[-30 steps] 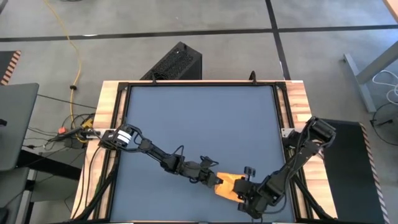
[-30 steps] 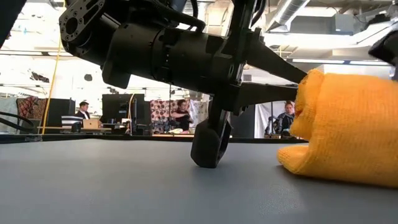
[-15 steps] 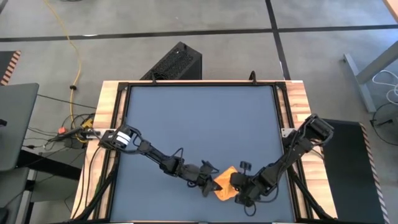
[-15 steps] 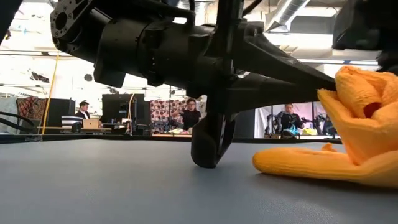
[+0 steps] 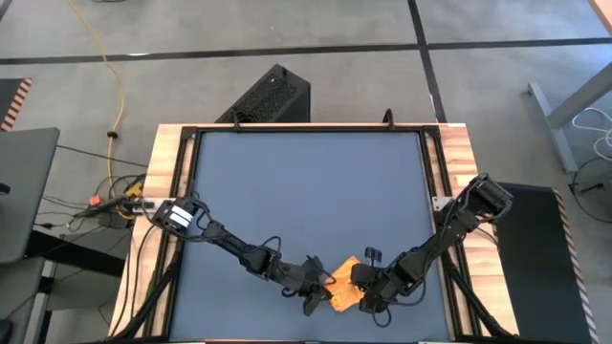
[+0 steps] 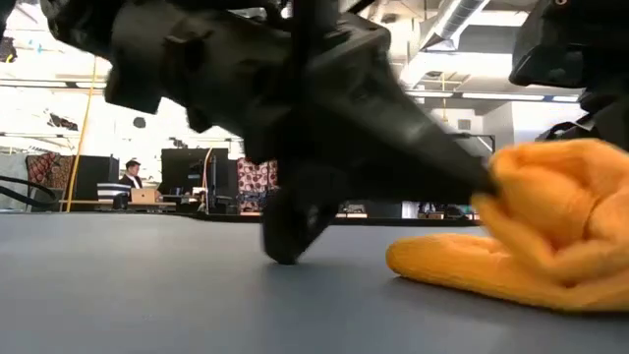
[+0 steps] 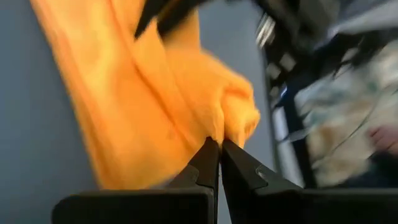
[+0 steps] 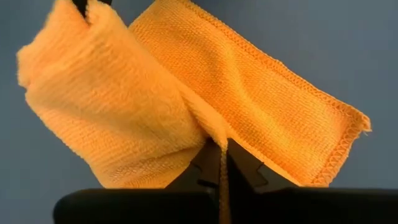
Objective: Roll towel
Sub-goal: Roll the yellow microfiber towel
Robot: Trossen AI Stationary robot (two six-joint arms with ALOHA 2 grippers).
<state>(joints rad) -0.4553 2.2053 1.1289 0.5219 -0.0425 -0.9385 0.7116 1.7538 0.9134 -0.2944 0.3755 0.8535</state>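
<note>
Shifted toward the near table edge since a second ago: the left gripper. The towel is now more bunched and folded over itself than before. Sits on the dark tabletop near the front edge, right of centre, squeezed between the two arms. Left gripper at its left end, fingers pressed together on a raised fold, seen in the left wrist view. Right gripper at its right end, fingers closed on another fold of cloth. Both equally near, each touching cloth. Long axis of the flat strip runs away from the right gripper, hemmed end farthest, part rolled over beside it. In the low view, lump lifted on the right, flat tail lying on the table. Roll looks only partly formed, loose.
</note>
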